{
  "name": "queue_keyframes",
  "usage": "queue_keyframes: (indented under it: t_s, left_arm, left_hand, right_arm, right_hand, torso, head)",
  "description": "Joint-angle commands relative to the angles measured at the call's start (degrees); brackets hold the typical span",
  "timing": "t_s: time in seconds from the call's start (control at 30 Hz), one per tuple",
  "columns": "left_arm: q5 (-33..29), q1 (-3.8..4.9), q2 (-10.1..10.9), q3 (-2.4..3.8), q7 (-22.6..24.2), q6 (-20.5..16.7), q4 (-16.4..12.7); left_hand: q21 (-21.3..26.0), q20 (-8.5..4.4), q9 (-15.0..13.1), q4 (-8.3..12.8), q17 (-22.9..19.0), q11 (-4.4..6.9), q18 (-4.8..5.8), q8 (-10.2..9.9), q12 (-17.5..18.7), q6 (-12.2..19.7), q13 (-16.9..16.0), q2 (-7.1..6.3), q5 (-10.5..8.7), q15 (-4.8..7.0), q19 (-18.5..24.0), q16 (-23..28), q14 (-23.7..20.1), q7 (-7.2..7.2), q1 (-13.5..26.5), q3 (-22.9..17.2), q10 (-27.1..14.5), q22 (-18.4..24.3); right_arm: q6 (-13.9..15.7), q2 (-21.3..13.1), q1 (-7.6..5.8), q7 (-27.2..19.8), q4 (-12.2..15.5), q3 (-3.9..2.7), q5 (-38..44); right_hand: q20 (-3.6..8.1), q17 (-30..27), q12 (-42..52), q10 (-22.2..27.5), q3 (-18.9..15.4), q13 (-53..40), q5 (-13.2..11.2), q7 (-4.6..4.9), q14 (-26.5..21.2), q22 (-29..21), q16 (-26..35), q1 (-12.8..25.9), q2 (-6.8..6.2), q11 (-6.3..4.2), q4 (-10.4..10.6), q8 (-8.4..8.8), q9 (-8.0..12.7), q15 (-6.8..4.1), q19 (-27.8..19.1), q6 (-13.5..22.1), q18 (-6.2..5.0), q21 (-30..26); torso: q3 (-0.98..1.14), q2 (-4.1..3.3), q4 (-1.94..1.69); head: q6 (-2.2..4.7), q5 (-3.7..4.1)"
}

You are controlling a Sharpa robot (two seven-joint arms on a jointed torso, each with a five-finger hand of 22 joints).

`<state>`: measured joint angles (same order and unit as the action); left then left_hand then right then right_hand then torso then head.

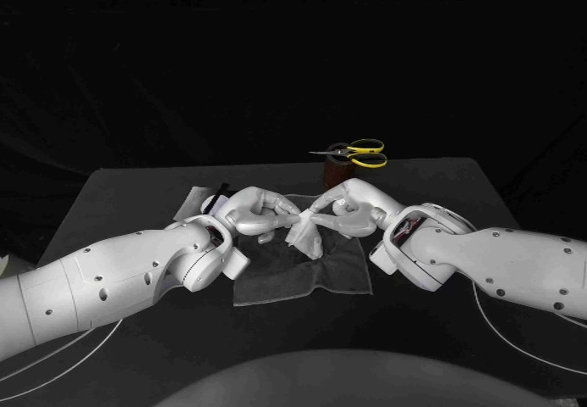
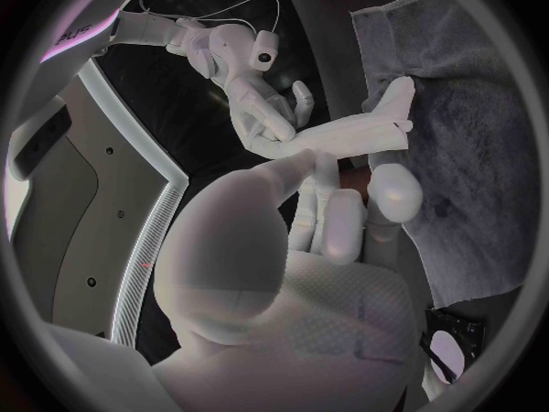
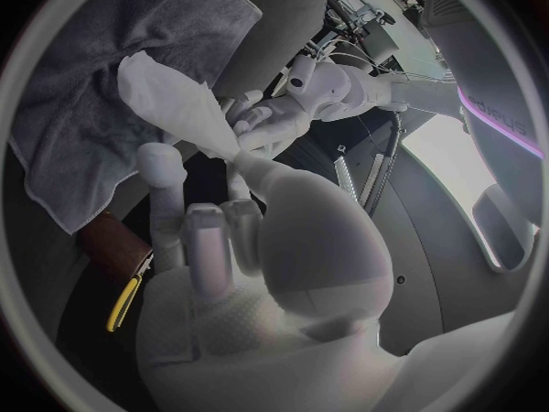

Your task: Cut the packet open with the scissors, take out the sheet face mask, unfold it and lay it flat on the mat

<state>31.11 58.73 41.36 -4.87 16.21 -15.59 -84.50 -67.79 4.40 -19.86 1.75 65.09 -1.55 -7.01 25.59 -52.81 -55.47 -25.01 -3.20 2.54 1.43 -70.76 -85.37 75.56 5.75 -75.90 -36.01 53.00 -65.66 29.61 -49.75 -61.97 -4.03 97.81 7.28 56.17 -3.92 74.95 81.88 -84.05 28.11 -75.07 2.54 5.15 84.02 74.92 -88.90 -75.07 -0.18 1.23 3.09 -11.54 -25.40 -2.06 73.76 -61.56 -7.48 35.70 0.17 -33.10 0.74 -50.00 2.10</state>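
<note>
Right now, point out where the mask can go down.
Bare: the near half of the mat, from the hanging mask to its front edge. Crowded: the far edge, where the left hand and right hand hold it, the scissors standing beyond.

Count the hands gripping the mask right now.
2. The left hand holds one side of the sheet mask, the right hand the other, both above the mat.
</note>
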Motion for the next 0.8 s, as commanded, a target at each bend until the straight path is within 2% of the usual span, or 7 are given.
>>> queue_keyframes:
  t_s: [0.03, 0.2, 0.47, 0.8]
  left_arm:
    - [-0.7, 0.02, 0.3, 0.03, -0.2, -1.4, 0.2]
    - [-1.0, 0.02, 0.3, 0.03, -0.1, -2.0, 0.2]
    - [-1.1, 0.01, 0.4, 0.02, -0.4, -3.7, 0.1]
    - [-1.4, 0.01, 0.5, 0.02, -1.2, -4.9, 0.0]
  left_hand:
    - [-0.5, -0.22, -0.9, 0.2, 0.5, 0.15, 0.34, 0.9, -0.5, -0.4, -0.2, 0.05, 0.18, 0.19, -0.4, -0.4, 0.4, -0.04, 0.6, -1.2, 0.1, -0.3]
    - [-1.2, -0.34, -1.0, 0.7, 1.9, 0.3, 0.47, 1.5, -1.4, -0.6, -0.7, -0.47, 0.19, 0.32, -0.7, -0.8, 1.2, -0.2, 1.5, -3.4, 0.1, -1.1]
    - [-3.2, -0.61, -1.6, 2.7, 4.0, 0.62, 0.83, 3.3, -3.7, -1.0, -2.2, -2.07, 0.21, 0.62, -1.8, -1.7, 2.4, -0.53, 4.5, -9.6, -0.3, -3.2]
    - [-4.1, -0.73, -2.2, 4.0, 5.1, 0.79, 0.97, 4.4, -4.9, -1.1, -2.9, -2.79, 0.21, 0.77, -2.1, -2.1, 3.1, -0.69, 6.5, -12.7, -0.3, -4.2]
  right_arm:
    - [0.4, -0.3, -0.03, -0.2, -0.1, -0.05, -0.4]
    - [-0.1, -0.3, -0.03, 0.1, -0.3, -0.05, -0.4]
    - [-0.6, -0.4, -0.03, 0.5, -0.3, -0.05, -0.5]
    - [-0.5, -0.5, -0.03, 0.5, -0.3, -0.05, -0.5]
  right_hand:
    - [-0.07, 12.3, -0.5, -3.0, -0.1, -10.1, 0.2, 0.33, 4.7, 3.4, 0.1, 0.5, -0.34, -0.19, 0.3, -0.52, -0.3, -0.2, -0.4, 0.2, -0.98, -0.4]
    - [-0.06, 12.2, -0.8, -2.9, -0.4, -9.9, 0.2, 0.2, 4.7, 3.4, 0.2, 0.5, -0.64, -0.26, 0.1, -0.79, -0.5, -0.23, -0.4, 0.1, -1.0, -0.6]
    - [0.03, 12.1, -2.7, -2.2, -1.9, -8.8, 0.2, -0.02, 4.7, 3.2, 0.2, 0.8, -2.06, -0.45, 0.1, -1.33, -0.7, -0.38, -0.5, 0.1, -1.06, -1.1]
    - [0.22, 12.2, -2.9, -2.2, -2.6, -8.7, 0.2, -0.45, 4.7, 3.2, 0.2, 0.5, -2.09, -0.83, 0.0, -2.24, -1.1, -0.67, -0.4, -0.5, -1.06, -1.0]
  torso:
    - [-0.02, -0.01, 0.0]
    - [0.01, -0.03, 0.02]
    - [0.01, -0.01, 0.02]
    - [0.0, -0.03, 0.0]
  head:
    - [0.0, -0.05]
    - [0.0, -0.04]
    - [0.0, -0.1]
    - [0.0, -0.13]
